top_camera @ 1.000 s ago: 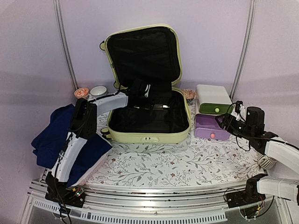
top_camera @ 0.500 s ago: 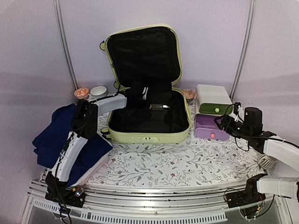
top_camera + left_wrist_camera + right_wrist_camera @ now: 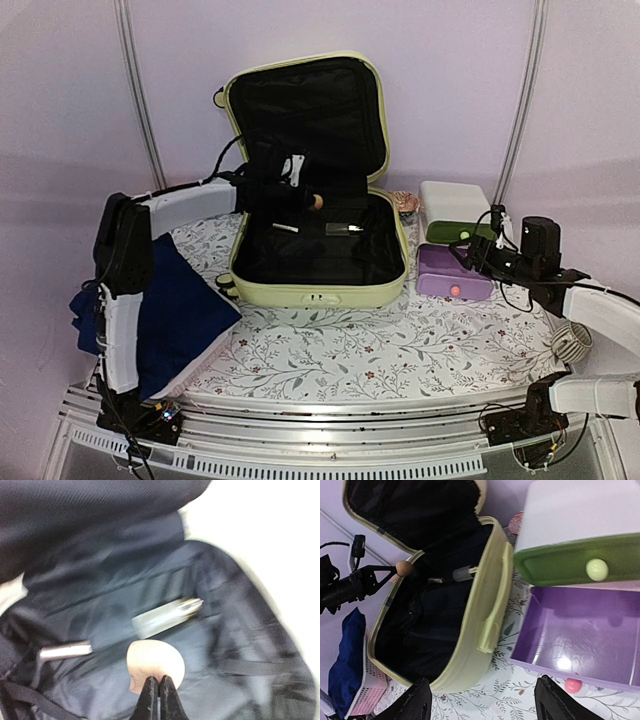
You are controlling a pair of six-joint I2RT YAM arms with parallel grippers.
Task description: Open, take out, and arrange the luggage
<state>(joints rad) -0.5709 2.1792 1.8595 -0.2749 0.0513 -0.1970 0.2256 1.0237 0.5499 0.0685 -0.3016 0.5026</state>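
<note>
The luggage (image 3: pixel 312 290) is a pale yellow-green suitcase lying open, lid upright against the back wall, black lining (image 3: pixel 235 630) showing. My left gripper (image 3: pixel 303 200) hovers above its open base, shut on a small round tan object (image 3: pixel 316 201), which fills the middle of the left wrist view (image 3: pixel 155 662) just beyond the gripper (image 3: pixel 159 681). A clear tube (image 3: pixel 165 616) and a silver piece (image 3: pixel 65 651) lie on the lining below. My right gripper (image 3: pixel 478 256) is open and holds nothing, near the purple drawer.
A white box with a green drawer (image 3: pixel 455 208) stands right of the suitcase, its purple drawer (image 3: pixel 450 272) pulled out. Blue cloth (image 3: pixel 170 300) lies over a white basket (image 3: pixel 362 690) at the left. A small patterned dish (image 3: pixel 405 201) sits behind the suitcase.
My left gripper closed on the round tan object and lifted it up over the suitcase base; the left elbow swung left. The right arm shifted only slightly.
</note>
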